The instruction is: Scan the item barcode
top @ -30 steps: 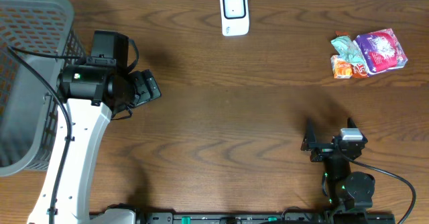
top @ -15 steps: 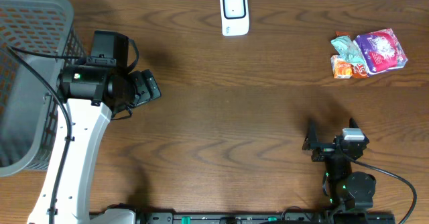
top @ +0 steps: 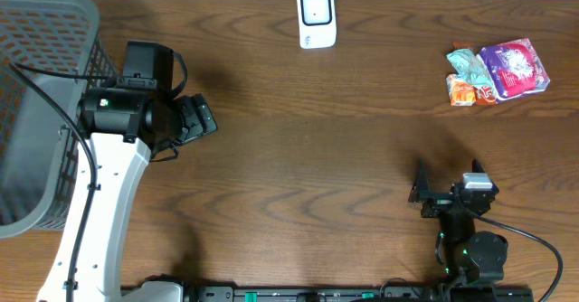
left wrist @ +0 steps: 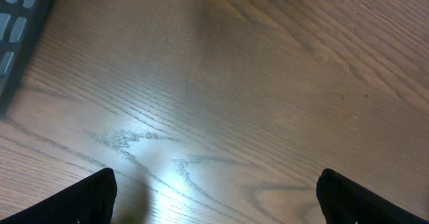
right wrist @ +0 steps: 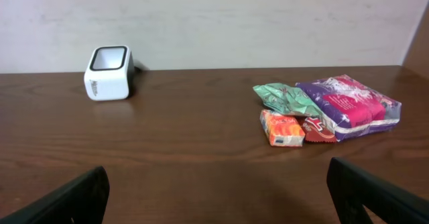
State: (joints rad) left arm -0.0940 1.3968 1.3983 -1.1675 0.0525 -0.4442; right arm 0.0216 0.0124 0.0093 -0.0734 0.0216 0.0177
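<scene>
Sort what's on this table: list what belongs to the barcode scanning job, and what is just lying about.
For the job: white scanner; purple packet; green packet; orange packet.
Lying about: grey basket, as far as scanning goes.

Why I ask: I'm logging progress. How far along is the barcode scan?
Done: nothing; the snack packets lie untouched, far from the scanner. In hand: nothing; left gripper and right gripper are open, empty. Left: pick a packet, show its barcode to the scanner.
</scene>
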